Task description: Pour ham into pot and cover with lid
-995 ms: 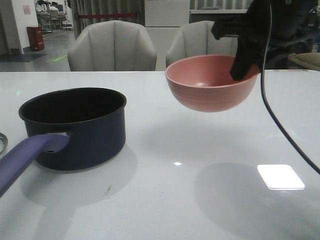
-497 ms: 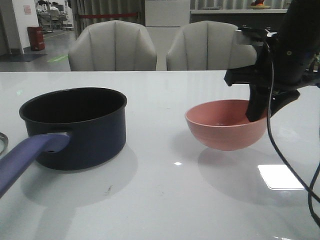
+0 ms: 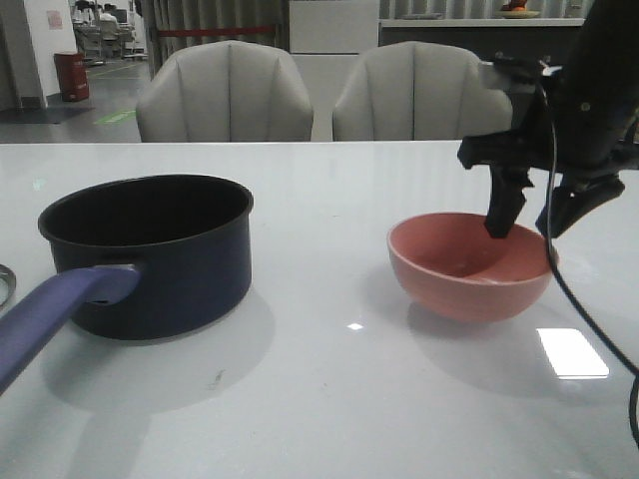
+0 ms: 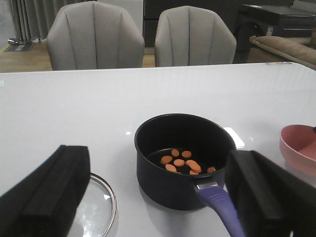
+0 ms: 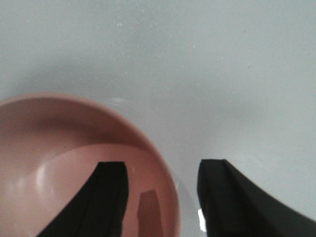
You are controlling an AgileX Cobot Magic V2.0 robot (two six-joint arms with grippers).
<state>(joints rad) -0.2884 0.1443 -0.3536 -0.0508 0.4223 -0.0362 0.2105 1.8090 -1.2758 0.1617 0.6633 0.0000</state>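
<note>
The pot stands on the desk at the left, handle toward the near left; the ham lies in slices on its bottom; the lid lies flat on the desk just left of the pot; the pink bowl rests on the desk at the right; the right gripper is spread, one finger inside the rim, one outside, apparently not touching; the left gripper is spread wide, empty, near the pot

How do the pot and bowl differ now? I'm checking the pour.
The pot is dark, wide, straight-walled and long-handled; the bowl is pink, smaller, rounded, handleless. The pot holds the ham; the bowl looks empty. Both sit upright on the table.
</note>
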